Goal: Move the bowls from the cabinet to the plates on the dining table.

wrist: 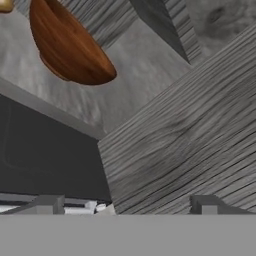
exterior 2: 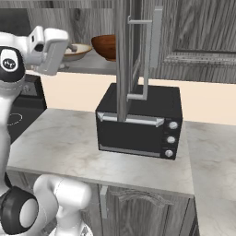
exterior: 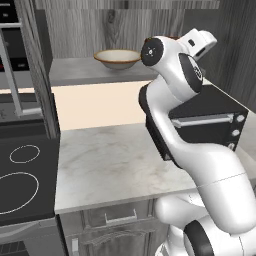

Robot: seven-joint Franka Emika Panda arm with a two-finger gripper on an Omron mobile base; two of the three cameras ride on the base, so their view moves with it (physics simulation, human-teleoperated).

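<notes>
Now reaching toward the 2 bowls on the open cabinet shelf [exterior: 85, 72], jaws spread wide and empty.

Up at shelf height, the gripper [wrist: 127, 206] faces into the cabinet [exterior 2: 198, 37]; the hand view shows the brown bowl [wrist: 67, 47] lying ahead and off to one side, with the open cabinet door [exterior 2: 123, 55] close alongside. My judgement: swing clear of that door, line up on 1 rim wall, and close across it rather than around the whole bowl, since the glossy wood may slip. The cream bowl [exterior: 117, 58] sits just beside the brown one [exterior 2: 105, 46], so approach from the free side. Both bowls look empty, though the brown one's inside is not visible. Below the shelf, a black oven [exterior 2: 138, 122] stands on the marbled bench [exterior: 115, 165].
</notes>
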